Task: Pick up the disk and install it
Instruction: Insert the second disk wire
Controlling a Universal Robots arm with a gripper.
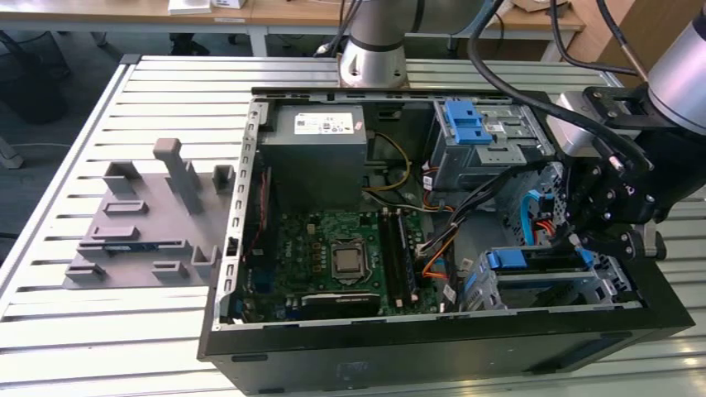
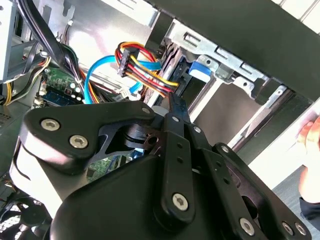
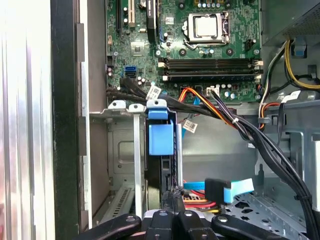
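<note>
The disk (image 3: 161,150) is seated upright in the drive cage (image 3: 117,150) of the computer case (image 1: 441,347), blue bracket showing. The pincer (image 3: 172,197) is pressed together right at the disk's rear edge, beside the cables (image 3: 220,190).

Open black tower case (image 1: 441,347) lying on a slatted metal table (image 1: 165,331). Green motherboard (image 1: 331,256) inside, with a CPU in its socket (image 3: 207,26) and RAM slots (image 3: 210,67) next to it. Grey power supply (image 1: 320,149) with a white sticker toward the back. Grey fixture block (image 1: 149,219) sitting on the exterior view's left. Orange, yellow, red wire bundle (image 2: 145,70) and a blue flat cable (image 3: 240,189) running near the drive cage (image 1: 563,285).
</note>
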